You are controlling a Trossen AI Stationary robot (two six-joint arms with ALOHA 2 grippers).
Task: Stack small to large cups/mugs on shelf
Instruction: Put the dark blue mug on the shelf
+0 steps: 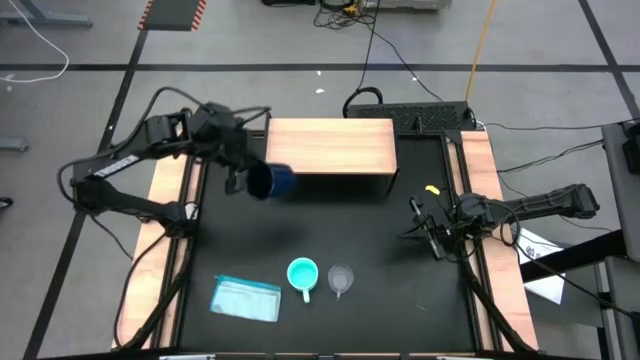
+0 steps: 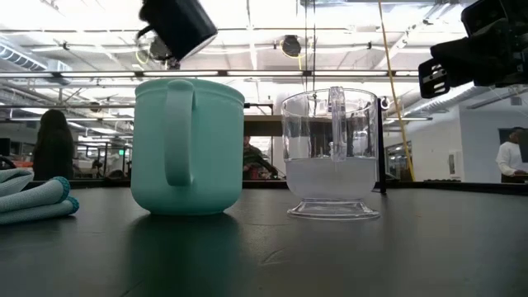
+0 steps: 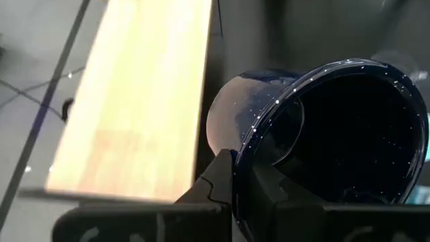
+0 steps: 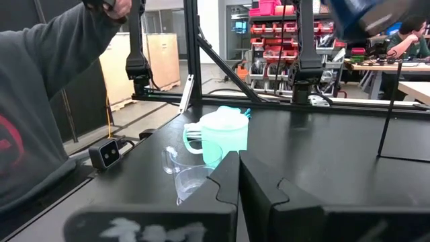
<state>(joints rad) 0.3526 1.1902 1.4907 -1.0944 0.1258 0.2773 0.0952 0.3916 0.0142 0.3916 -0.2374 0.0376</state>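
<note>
My left gripper point(image 1: 240, 178) is shut on the dark navy mug point(image 1: 272, 182), which hangs in the air just off the near left corner of the light wooden shelf point(image 1: 330, 146). The low view shows this mug point(image 2: 177, 25) high above the table. Near the table's front edge the turquoise mug point(image 1: 303, 274) stands upright on its base, and the clear cup point(image 1: 341, 279) stands on its foot just to its right. My right gripper point(image 1: 432, 228) waits shut at the table's right side, touching nothing. My left gripper pinches the navy mug's wall at the rim point(image 3: 250, 156), one finger point(image 3: 213, 185) outside and one finger point(image 3: 272, 195) inside the mouth. The fingers slant downward from the table's left. The mug is lifted clear and tipped on its side, its mouth facing back toward the wrist.
A flat light-blue packet point(image 1: 246, 298) lies at the near left. Light wooden strips point(image 1: 168, 215) run along both sides of the black table. Cables lie behind the shelf. A person's grey sleeve point(image 4: 40, 101) shows beyond the table in the right wrist view.
</note>
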